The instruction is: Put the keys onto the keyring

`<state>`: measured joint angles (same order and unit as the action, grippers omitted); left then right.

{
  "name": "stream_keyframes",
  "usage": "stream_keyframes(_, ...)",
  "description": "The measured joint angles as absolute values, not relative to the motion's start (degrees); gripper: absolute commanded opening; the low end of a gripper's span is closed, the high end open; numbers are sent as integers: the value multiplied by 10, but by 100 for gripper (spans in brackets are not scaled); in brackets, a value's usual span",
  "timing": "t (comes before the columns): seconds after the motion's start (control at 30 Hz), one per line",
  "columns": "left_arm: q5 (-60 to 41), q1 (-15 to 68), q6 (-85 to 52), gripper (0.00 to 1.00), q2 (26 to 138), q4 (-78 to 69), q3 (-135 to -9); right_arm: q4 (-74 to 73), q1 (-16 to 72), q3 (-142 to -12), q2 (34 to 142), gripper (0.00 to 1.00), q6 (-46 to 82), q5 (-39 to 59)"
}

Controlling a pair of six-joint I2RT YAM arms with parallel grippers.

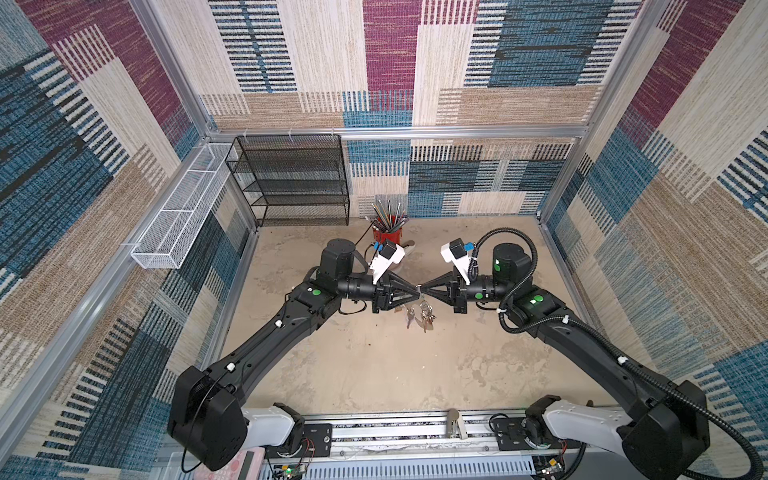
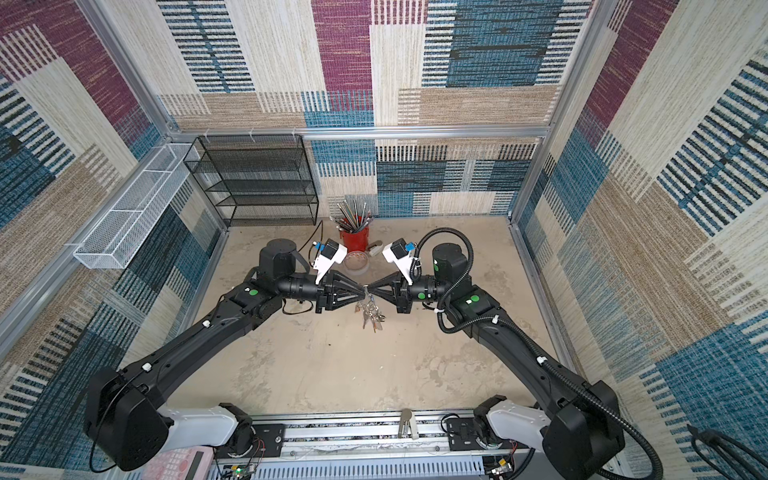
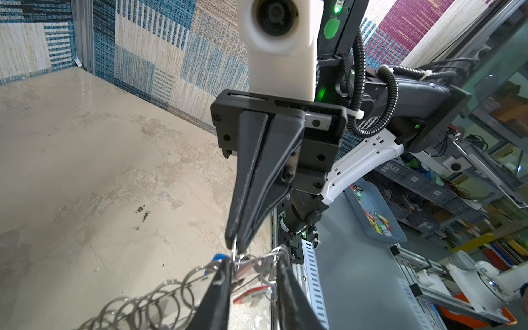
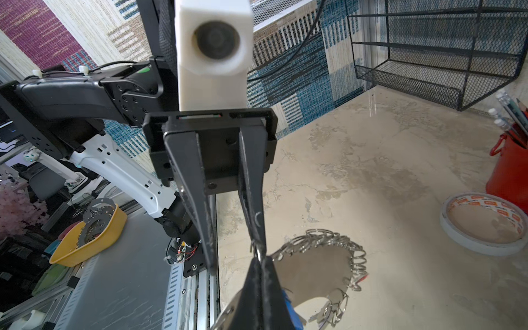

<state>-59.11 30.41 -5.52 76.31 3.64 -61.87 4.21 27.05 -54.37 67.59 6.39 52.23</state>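
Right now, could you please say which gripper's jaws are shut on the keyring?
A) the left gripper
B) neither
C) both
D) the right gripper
D: the right gripper has its jaws pinched on a ring of the keyring; the left gripper has its jaws apart.

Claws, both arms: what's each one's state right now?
Left claw: open, jaws apart.
Right claw: closed on a silver split ring of the flat gray crescent-shaped keyring plate.
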Motion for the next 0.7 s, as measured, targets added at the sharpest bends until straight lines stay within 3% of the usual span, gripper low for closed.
stream_keyframes(0.2,-593,304,-31,30,773,81,-639,44,274,-544,677,0,59,519)
stream_keyframes(0.5,-590,304,-18,20,788,113,-660,45,283,-544,683,0,55,520)
stream_keyframes(0.7,-587,301,-17,2,800,127,-666,52,285,-544,688,0,48,516)
